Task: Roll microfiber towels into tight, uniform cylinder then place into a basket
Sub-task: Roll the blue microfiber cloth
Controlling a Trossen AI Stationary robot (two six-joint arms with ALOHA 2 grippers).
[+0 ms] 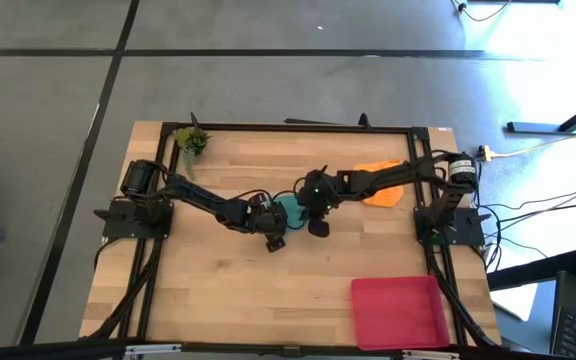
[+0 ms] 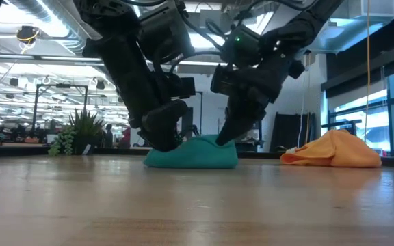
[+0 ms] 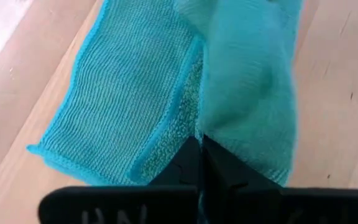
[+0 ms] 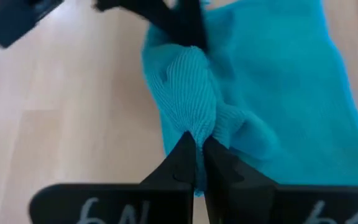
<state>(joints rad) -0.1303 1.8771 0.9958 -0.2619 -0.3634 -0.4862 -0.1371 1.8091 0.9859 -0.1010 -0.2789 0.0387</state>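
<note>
- Left gripper (image 3: 201, 146) clenched on teal towel (image 2: 193, 154), mid-table.
- Right gripper (image 4: 196, 146) pinched a fold of same towel.
- Orange towel (image 1: 383, 182) heaped near right edge.
- Basket (image 1: 400, 312) well apart, front right.

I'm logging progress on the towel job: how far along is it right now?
Done: nothing finished; the shallow red-pink basket holds no towel. In hand: both tools, left and right, are shut on the soft teal microfiber towel mid-table, which is bunched and partly folded, not yet a cylinder. Left: finish rolling it, then roll the crumpled orange microfiber towel, and basket both.
</note>
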